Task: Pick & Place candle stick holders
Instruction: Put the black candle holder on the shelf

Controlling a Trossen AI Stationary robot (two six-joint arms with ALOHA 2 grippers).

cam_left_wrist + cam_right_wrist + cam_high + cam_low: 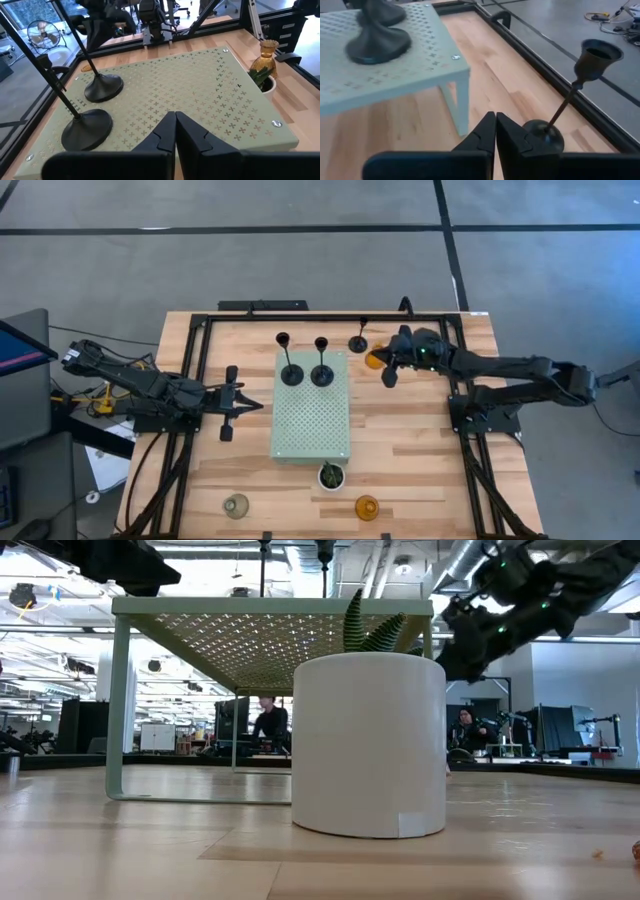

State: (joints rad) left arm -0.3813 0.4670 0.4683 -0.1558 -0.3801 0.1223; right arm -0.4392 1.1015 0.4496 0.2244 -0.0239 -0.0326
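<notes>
Two of six placed: two black round-based, thin-stemmed candle stick holders [290,368] [322,370] upright on the pale green perforated board [312,425]. Third black holder [358,340] on bare wood beyond the board's far right corner, just beside the right gripper [390,376], clenched, empty. Amber glass holder [374,360] close by; second amber [367,507] and clear-grey glass holder [236,505] at the near edge. Left gripper [258,406] clenched, empty, beside the board. Probably four still to move.

We note black candle stick holders [290,370], an amber holder [367,506], a pale green perforated board [312,420], and a light wood-grain desk [410,450].
</notes>
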